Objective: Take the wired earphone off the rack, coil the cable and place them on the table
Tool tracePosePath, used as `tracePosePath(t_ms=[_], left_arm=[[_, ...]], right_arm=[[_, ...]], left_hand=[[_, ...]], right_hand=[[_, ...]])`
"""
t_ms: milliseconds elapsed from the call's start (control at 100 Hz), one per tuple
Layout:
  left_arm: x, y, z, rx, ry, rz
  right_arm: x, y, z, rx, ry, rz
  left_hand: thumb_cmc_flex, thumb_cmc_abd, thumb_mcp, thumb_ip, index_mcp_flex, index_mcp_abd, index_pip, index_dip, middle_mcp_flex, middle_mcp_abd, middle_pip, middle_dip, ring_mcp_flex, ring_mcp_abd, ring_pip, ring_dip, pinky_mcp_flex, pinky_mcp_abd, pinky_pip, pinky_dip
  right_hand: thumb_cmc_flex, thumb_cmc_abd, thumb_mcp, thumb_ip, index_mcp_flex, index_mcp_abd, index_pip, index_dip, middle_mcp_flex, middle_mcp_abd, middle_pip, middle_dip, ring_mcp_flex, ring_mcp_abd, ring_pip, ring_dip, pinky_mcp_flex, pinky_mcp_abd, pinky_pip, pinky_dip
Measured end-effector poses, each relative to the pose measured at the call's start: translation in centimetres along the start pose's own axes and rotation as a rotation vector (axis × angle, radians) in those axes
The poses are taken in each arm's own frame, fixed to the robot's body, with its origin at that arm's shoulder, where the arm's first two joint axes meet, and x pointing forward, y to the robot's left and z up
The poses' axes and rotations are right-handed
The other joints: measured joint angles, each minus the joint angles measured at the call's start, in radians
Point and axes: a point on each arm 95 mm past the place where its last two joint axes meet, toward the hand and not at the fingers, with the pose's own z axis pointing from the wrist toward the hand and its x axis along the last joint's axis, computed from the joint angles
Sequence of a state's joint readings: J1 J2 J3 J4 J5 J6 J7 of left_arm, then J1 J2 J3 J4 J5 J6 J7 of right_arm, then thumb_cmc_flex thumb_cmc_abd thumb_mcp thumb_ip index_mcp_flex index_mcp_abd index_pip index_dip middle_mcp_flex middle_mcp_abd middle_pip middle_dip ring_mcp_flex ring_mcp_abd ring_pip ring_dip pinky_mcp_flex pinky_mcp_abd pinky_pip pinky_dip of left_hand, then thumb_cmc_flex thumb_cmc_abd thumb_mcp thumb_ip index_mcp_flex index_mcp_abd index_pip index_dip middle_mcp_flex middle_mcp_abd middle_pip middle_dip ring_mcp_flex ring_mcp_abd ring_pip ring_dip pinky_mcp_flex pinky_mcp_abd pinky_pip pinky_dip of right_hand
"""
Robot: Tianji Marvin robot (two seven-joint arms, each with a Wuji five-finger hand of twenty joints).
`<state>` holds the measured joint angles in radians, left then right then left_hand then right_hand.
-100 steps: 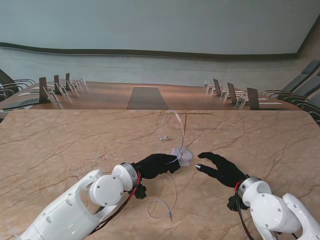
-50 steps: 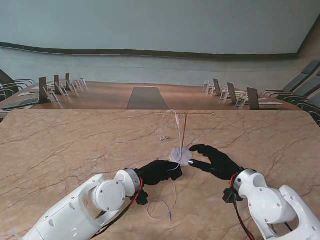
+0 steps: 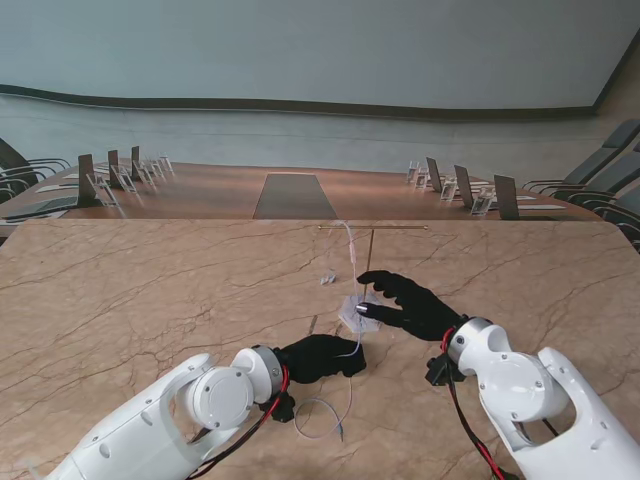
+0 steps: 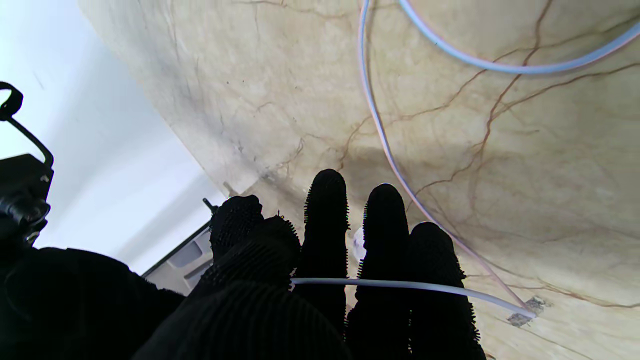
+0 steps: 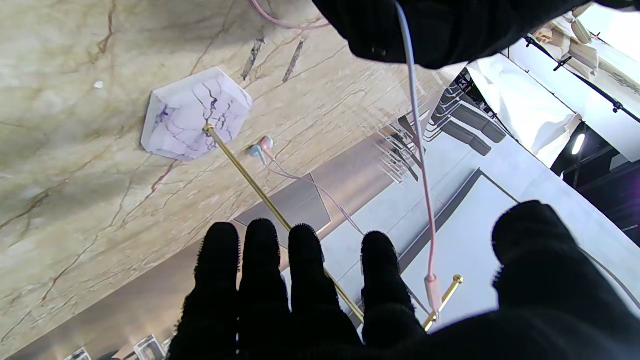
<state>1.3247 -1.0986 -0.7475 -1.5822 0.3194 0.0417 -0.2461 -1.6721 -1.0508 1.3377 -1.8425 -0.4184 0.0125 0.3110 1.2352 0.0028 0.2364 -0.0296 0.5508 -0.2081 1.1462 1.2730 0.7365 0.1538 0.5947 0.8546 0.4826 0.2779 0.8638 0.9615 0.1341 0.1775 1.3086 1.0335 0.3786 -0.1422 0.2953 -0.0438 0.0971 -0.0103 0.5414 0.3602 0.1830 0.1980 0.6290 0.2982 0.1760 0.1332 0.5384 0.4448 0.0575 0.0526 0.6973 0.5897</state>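
Marble table (image 3: pixel 120 290): left hand (image 3: pixel 318 357) pinches earphone cable (image 3: pixel 352 345).

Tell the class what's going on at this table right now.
A two-armed robot is taking an earphone off a rack. The left hand pinches the cable, whose tail loops on the table. The open right hand reaches around the rack's post. The earbuds lie beyond the base, cable hanging from the crossbar.

Tabletop (image 3: pixel 150 290): beige, brown-veined marble. Beyond it: long brown conference table (image 3: pixel 290 195), dark chairs (image 3: pixel 590 170) either side, pale wall (image 3: pixel 320 50) behind.
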Motion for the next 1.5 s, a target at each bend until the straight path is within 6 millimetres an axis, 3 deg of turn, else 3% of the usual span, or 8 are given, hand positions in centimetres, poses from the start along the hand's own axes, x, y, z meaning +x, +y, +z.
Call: tracePosePath(t_ms=[560,750,960,1040,1120,1170,1350,1500], left_arm=[[0.8,1.4,0.4,-0.104,0.010,0.032],[0.9,1.5,0.5,-0.110,0.011,0.034],[0.8,1.6,0.5,-0.118,0.005,0.035],[0.8,1.6,0.5,-0.122,0.001,0.035],[0.8,1.6,0.5,-0.124,-0.001,0.034],[0.8,1.6,0.5,-0.126,-0.003,0.034],[0.7,1.6,0.4,-0.128,-0.012,0.033],[0.7,1.6,0.4,-0.131,-0.015,0.033]], right_arm=[[1.2,0.7,1.7,-0.018,0.053,0.021],[1.5,1.0,2.3,-0.012,0.051,0.028],[1.5,1.1,2.9,-0.045,0.054,0.051],[1.6,1.1,3.1,-0.046,0.057,0.057],[1.7,1.1,3.2,-0.047,0.062,0.070],[1.7,1.2,3.3,-0.050,0.066,0.069],[1.8,1.2,3.6,-0.054,0.067,0.051],[1.8,1.0,3.8,-0.064,0.068,0.052]], left_hand=[[0.000,0.000,0.000,0.000,0.000,0.000,0.000,0.000,-0.004,0.000,0.000,0.008,-0.011,0.000,-0.025,-0.022,-0.017,0.000,-0.021,-0.068],[0.000,0.000,0.000,0.000,0.000,0.000,0.000,0.000,-0.004,0.000,0.000,0.008,-0.012,0.000,-0.026,-0.022,-0.020,0.000,-0.021,-0.078],[0.000,0.000,0.000,0.000,0.000,0.000,0.000,0.000,-0.007,0.000,0.000,0.008,-0.013,0.000,-0.027,-0.023,-0.021,0.000,-0.021,-0.087],[0.000,0.000,0.000,0.000,0.000,0.000,0.000,0.000,-0.007,0.000,0.000,0.008,-0.013,0.000,-0.028,-0.023,-0.022,0.000,-0.021,-0.089],[0.000,0.000,0.000,0.000,0.000,0.000,0.000,0.000,-0.007,0.000,0.000,0.008,-0.013,0.000,-0.035,-0.032,-0.023,0.000,-0.021,-0.089],[0.000,0.000,0.000,0.000,0.000,0.000,0.000,0.000,-0.008,0.000,0.000,0.008,-0.013,0.000,-0.036,-0.032,-0.023,0.000,-0.021,-0.089],[0.000,0.000,0.000,0.000,0.000,0.000,0.000,0.000,-0.008,0.000,0.000,0.008,-0.013,0.000,-0.038,-0.033,-0.023,0.000,-0.021,-0.092],[0.000,0.000,0.000,0.000,0.000,0.000,0.000,0.000,-0.008,0.000,0.000,0.008,-0.013,0.000,-0.038,-0.034,-0.023,0.000,-0.022,-0.094]], right_hand=[[0.074,-0.021,0.001,0.000,0.000,0.001,0.013,0.013,0.000,0.006,0.026,0.011,0.000,0.005,0.024,0.004,0.007,0.004,0.065,-0.001],[0.107,-0.021,0.000,0.000,0.000,0.037,-0.020,-0.006,0.000,0.029,0.026,0.011,0.010,0.006,0.026,0.004,0.007,0.005,0.077,-0.012],[0.223,-0.006,-0.014,0.001,0.000,-0.035,0.164,0.043,0.001,0.031,0.052,0.013,0.050,0.013,0.060,0.010,0.009,0.018,0.110,-0.023],[0.298,0.095,-0.060,0.001,0.012,-0.096,0.248,0.047,0.037,0.037,0.059,0.017,0.051,0.015,0.061,0.010,0.009,0.023,0.123,-0.036],[0.363,0.096,-0.077,0.002,0.032,-0.132,0.344,-0.069,0.063,0.039,0.060,0.024,0.075,0.019,0.070,0.010,0.011,0.030,0.139,-0.045],[0.374,0.096,-0.076,0.002,0.037,-0.152,0.377,-0.095,0.074,0.039,0.061,0.024,0.093,0.020,0.072,0.010,0.020,0.031,0.145,-0.046],[0.421,0.082,-0.075,0.002,0.093,-0.182,0.470,-0.096,0.116,0.039,0.063,0.034,0.111,0.025,0.074,0.010,0.032,0.038,0.164,-0.046],[0.434,0.038,0.049,-0.004,0.126,-0.188,0.530,-0.089,0.149,0.040,0.084,0.045,0.145,0.029,0.088,0.010,0.047,0.044,0.196,-0.063]])
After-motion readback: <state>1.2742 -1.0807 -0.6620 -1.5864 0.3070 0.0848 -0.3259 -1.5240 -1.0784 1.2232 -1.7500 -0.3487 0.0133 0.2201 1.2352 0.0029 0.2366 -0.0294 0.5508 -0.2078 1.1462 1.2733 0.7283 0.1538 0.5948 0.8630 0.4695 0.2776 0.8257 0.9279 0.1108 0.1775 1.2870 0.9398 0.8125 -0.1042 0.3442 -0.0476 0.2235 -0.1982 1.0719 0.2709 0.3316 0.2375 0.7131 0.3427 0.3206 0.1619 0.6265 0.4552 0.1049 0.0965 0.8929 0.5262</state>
